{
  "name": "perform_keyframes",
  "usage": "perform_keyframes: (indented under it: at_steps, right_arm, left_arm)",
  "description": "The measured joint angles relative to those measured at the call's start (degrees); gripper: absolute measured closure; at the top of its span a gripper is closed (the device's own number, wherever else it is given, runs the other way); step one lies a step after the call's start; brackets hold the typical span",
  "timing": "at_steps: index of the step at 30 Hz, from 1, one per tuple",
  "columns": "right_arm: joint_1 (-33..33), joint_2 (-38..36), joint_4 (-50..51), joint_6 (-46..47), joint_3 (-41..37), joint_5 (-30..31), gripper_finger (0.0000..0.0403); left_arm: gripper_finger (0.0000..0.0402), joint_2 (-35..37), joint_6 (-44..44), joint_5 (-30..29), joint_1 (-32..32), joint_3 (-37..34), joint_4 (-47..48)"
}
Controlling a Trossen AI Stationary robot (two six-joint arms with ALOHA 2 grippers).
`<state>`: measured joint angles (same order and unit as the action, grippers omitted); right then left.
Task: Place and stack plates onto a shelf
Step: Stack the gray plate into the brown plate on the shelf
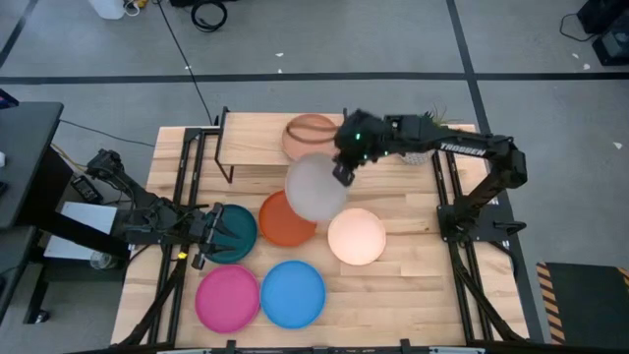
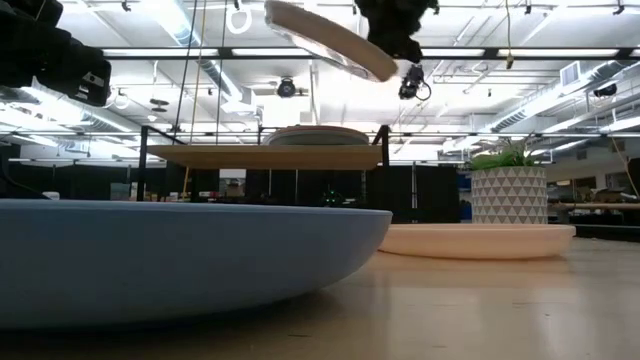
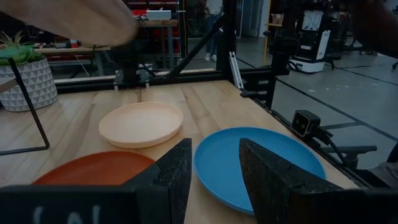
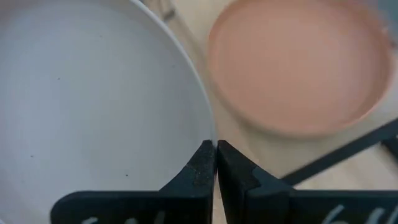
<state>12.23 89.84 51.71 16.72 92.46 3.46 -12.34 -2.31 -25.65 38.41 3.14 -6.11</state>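
My right gripper is shut on the grey plate, held high over the table's middle, just in front of the shelf. The shelf, a light-wood board on black legs, carries the tan plate. The dark teal, orange, cream, pink and blue plates lie flat on the tabletop. My left gripper is open and empty at the dark teal plate's left edge. No pale teal plate shows. My right gripper pinches the grey plate's rim between its two fingers, on the side toward the table's far right. The fingers come slanting down from the far right. The plate is lifted clear and tilted, the held side lower.
A white patterned plant pot stands at the table's far right, beside the shelf. The shelf's black leg stands near the grey plate's path. Black arm frames run along both table sides.
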Motion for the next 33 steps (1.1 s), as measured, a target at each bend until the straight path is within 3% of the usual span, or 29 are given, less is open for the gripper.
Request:
perform_keyframes:
  at_steps: [15, 33]
  right_arm:
    - [17.5, 0.1, -9.7, -4.9, 1.8, -5.7, 0.0388]
    - [23.7, 10.7, -13.4, -6.2, 2.2, -6.5, 0.0388]
  left_arm:
    - [0.026, 0.0, 0.5, -0.2, 0.0, 0.0, -0.1]
    - [0.026, 0.0, 1.5, -1.1, 0.0, 0.0, 0.0]
